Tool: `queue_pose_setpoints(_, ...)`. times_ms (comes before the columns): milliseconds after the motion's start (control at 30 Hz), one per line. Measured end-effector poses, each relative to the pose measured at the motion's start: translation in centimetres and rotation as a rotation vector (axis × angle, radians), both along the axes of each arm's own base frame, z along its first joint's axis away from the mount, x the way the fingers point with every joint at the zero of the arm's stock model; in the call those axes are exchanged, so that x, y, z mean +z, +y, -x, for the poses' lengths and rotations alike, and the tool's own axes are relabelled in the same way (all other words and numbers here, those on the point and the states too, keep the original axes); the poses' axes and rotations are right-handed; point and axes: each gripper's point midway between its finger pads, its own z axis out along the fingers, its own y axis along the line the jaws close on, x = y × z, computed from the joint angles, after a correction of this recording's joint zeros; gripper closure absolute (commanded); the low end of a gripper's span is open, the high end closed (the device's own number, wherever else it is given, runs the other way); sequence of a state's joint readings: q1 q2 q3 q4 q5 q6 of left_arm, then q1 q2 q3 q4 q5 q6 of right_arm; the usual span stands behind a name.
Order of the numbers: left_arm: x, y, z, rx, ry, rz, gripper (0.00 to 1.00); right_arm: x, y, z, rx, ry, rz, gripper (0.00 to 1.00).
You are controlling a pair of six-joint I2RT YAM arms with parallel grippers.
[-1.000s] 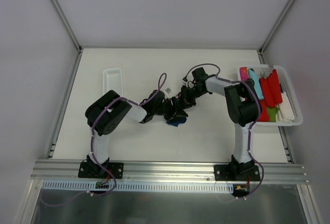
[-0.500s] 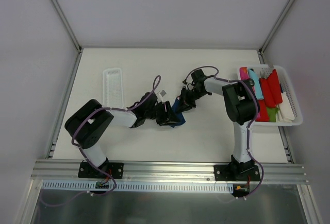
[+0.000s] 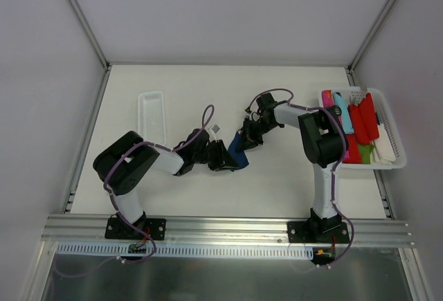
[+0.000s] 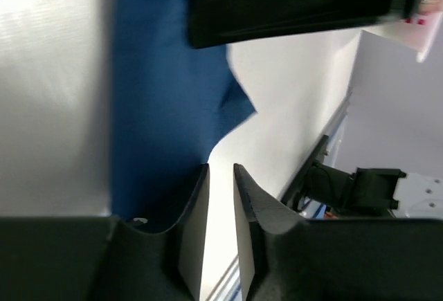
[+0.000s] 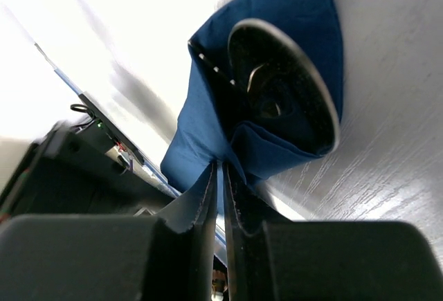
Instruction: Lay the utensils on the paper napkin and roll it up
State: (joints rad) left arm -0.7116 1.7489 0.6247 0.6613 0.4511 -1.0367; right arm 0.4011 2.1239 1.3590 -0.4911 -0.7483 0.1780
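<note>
- right claw (image 5: 220, 171) almost together, clamped on napkin (image 5: 201, 117) fold; spoon (image 5: 284, 83) bowl wrapped inside
- left claw (image 4: 221, 173) narrow gap, nothing between; one finger touching napkin edge
- napkin on surface (image 3: 277, 176), between both claws

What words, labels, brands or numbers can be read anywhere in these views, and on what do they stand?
None can be read.
Left wrist view: red marks on a white part at the top right edge, too blurred to read.
No print shows on the navy napkin, spoon, white tray or basket.
</note>
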Motion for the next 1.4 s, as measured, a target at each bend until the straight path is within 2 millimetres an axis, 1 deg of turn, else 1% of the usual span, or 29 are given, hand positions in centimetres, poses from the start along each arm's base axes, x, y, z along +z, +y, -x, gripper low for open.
queue_pose_setpoints(67,-1.4,0.5,0.1,0.020,0.026,-0.018,0.85,0.0,0.0,0.0,0.001,0.000,0.001,0.89)
queue_pose_setpoints(133,-2.3,0.8,0.3,0.033,0.048,-0.022,0.87,0.0,0.0,0.0,0.001,0.002,0.002,0.89)
queue_pose_setpoints(300,-2.9,1.1,0.1,0.065,0.048,0.028,0.92,0.0,0.0,0.0,0.002,0.005,0.003,0.90)
queue_pose_setpoints(400,-3.2,1.3,0.1,0.083,0.053,0.067,0.91,-0.1,0.0,0.0,0.002,0.014,0.005,0.90)
queue_pose_setpoints(433,-3.2,1.4,0.1,0.087,0.050,0.084,0.89,-0.1,0.0,0.0,0.003,0.016,0.005,0.91)
queue_pose_setpoints(500,-3.0,1.4,0.2,0.084,0.043,0.108,0.87,0.0,0.0,0.0,0.003,0.019,0.005,0.91)
queue_pose_setpoints(567,-2.7,1.2,0.2,0.076,0.033,0.118,0.81,-0.1,0.0,0.0,0.003,0.023,0.007,0.91)
queue_pose_setpoints(667,-2.0,1.2,0.1,0.061,0.010,0.108,0.78,-0.1,0.1,-0.1,0.003,0.029,0.009,0.91)
queue_pose_setpoints(767,-1.0,1.5,0.1,0.051,-0.016,0.074,0.78,0.0,0.1,-0.2,0.003,0.031,0.010,0.91)
queue_pose_setpoints(833,0.1,1.5,-0.2,0.048,-0.043,0.064,0.79,-0.1,0.1,-0.3,0.003,0.031,0.012,0.92)
queue_pose_setpoints(933,1.9,1.4,-1.5,0.058,-0.088,0.070,0.81,-0.1,0.1,-0.3,0.003,0.036,0.014,0.92)
queue_pose_setpoints(1000,2.6,1.3,-2.6,0.069,-0.107,0.070,0.82,-0.1,0.1,-0.3,0.003,0.037,0.014,0.92)
queue_pose_setpoints(1067,2.8,1.2,-3.5,0.079,-0.113,0.067,0.83,-0.1,0.1,-0.3,0.003,0.037,0.014,0.92)
queue_pose_setpoints(1167,2.0,0.9,-4.3,0.082,-0.105,0.052,0.84,-0.1,0.1,-0.2,0.003,0.041,0.015,0.92)
queue_pose_setpoints(1233,0.6,0.9,-4.4,0.084,-0.076,0.031,0.84,-0.1,0.1,-0.2,0.004,0.044,0.014,0.92)
queue_pose_setpoints(1300,-1.4,1.3,-3.9,0.089,-0.026,0.002,0.85,-0.1,0.2,-0.2,0.004,0.045,0.012,0.92)
queue_pose_setpoints(1333,-1.9,1.3,-3.7,0.092,-0.006,0.004,0.85,-0.1,0.2,-0.2,0.005,0.045,0.012,0.92)
queue_pose_setpoints(1400,-1.8,1.3,-3.6,0.099,-0.004,0.021,0.86,-0.1,0.2,-0.2,0.008,0.044,0.012,0.92)
